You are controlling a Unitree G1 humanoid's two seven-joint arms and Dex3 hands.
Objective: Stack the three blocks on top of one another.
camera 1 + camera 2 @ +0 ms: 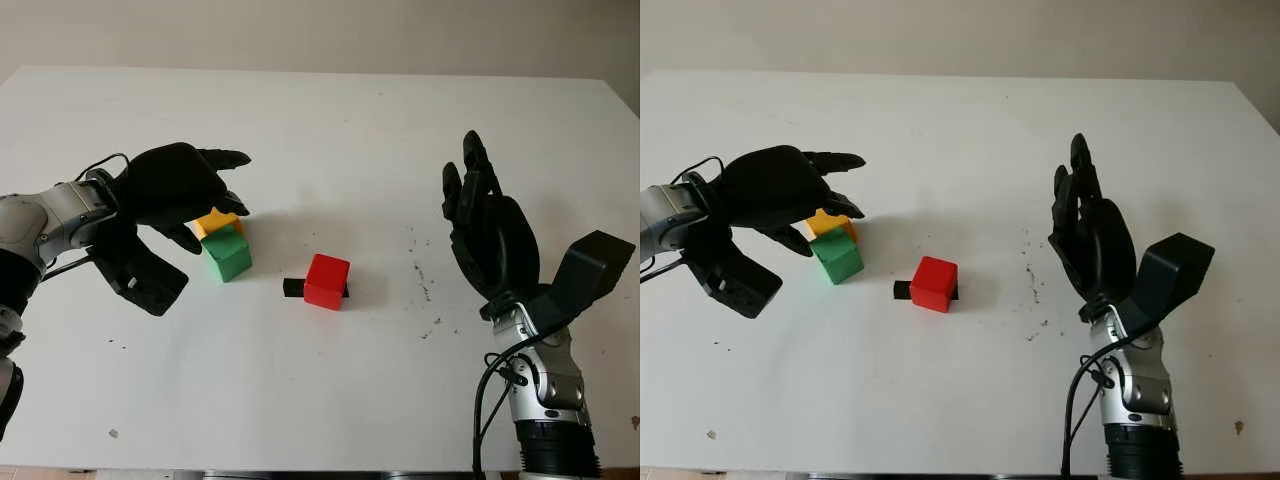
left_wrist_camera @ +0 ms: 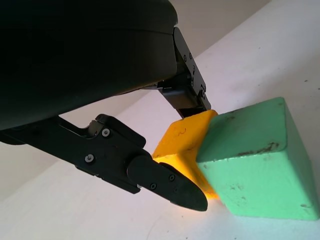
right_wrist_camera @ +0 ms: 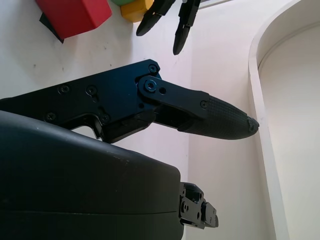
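White table [image 1: 330,120]: left robot hand [image 1: 185,190] open around yellow block [image 1: 214,221]; right robot hand [image 1: 490,235] open.

A big white table [image 1: 330,120] fills most of the picture. A green block [image 1: 228,253] sits on it, left of the middle. A yellow block [image 1: 214,221] touches it, just behind. A red block [image 1: 326,281] sits near the middle, beside a small black thing [image 1: 292,288]. Little dark specks [image 1: 424,285] dot the table to the right.
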